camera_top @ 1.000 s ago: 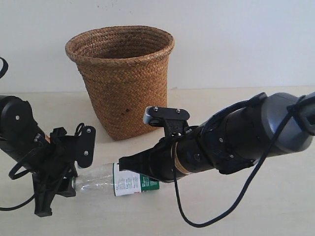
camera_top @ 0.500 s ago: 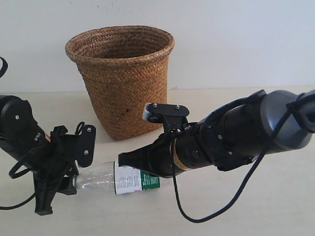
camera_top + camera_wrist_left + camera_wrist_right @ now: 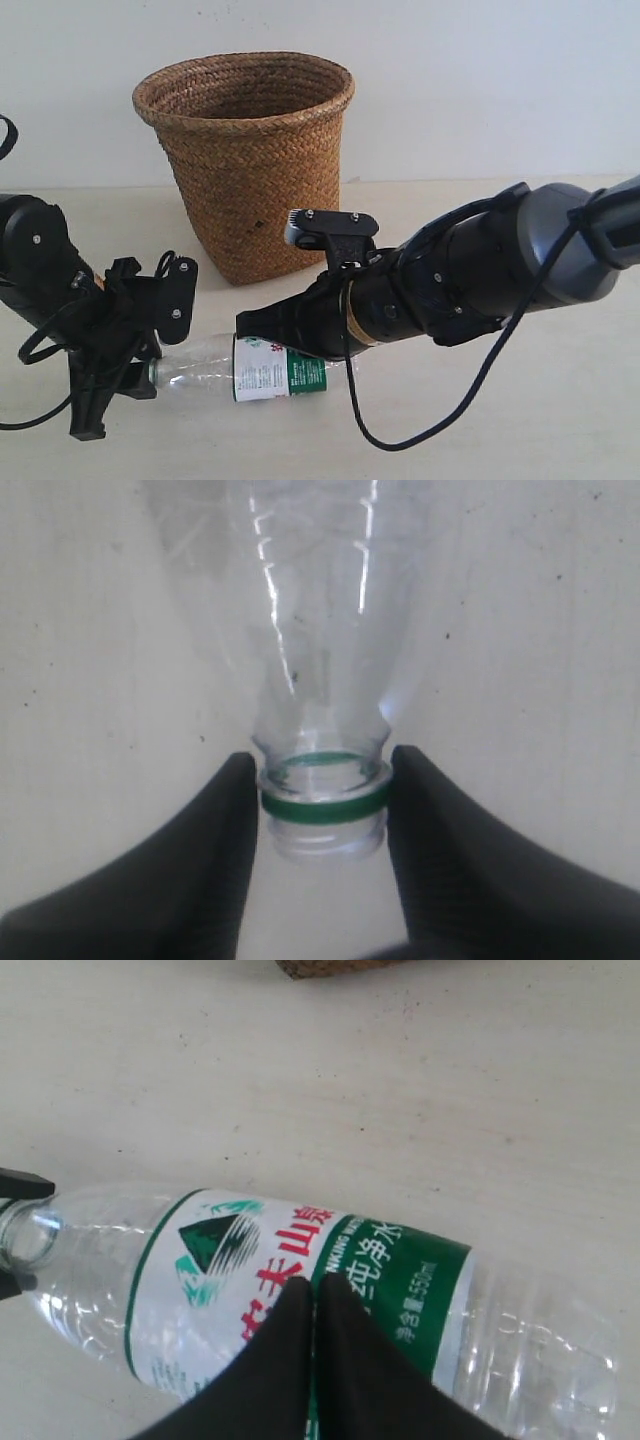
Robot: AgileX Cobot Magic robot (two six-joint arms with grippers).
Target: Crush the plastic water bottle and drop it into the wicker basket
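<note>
The clear plastic water bottle (image 3: 262, 368) lies on its side on the table in front of the wicker basket (image 3: 250, 160). Its white-and-green label with red characters (image 3: 300, 1280) faces up. The neck (image 3: 322, 805) carries a green ring and an open mouth, and no cap shows. My left gripper (image 3: 142, 362) (image 3: 325, 760) is shut on that neck, one finger on each side. My right gripper (image 3: 243, 326) (image 3: 312, 1286) is shut with nothing in it. Its joined tips sit over the label, and I cannot tell whether they touch it.
The basket stands upright behind the bottle, against a white wall, and its base edge (image 3: 330, 966) shows in the right wrist view. Black cables (image 3: 420, 430) trail from both arms onto the pale tabletop (image 3: 520, 420).
My right gripper has barely moved over the label. The bottle has hardly shifted in the view. The left gripper still holds the neck.
</note>
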